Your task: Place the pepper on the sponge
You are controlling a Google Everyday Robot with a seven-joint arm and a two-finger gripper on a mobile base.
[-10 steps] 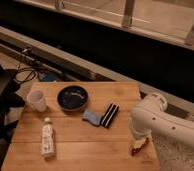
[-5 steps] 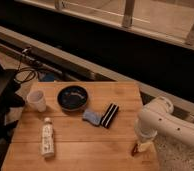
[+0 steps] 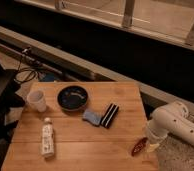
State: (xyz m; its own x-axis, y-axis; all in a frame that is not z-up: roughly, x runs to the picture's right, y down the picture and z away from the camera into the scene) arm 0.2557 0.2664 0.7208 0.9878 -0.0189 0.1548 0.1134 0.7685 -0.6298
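The pepper (image 3: 138, 146) is a small dark red glossy piece lying near the right front edge of the wooden table (image 3: 80, 150). My gripper (image 3: 150, 143) hangs at the end of the white arm (image 3: 176, 124), right beside the pepper on its right, just off the table's edge. It does not touch the pepper. The blue-grey sponge (image 3: 92, 118) lies flat in the middle of the table, well to the left of the pepper and gripper.
A black block with white stripes (image 3: 109, 115) lies against the sponge's right side. A dark bowl (image 3: 72, 97) sits behind the sponge, with a white cup (image 3: 37, 100) at the left. A bottle (image 3: 47, 138) lies front left. Cables and a dark chair stand left of the table.
The white arm has shifted to the right, off the table's right edge. The pepper stays at about the same spot near that edge.
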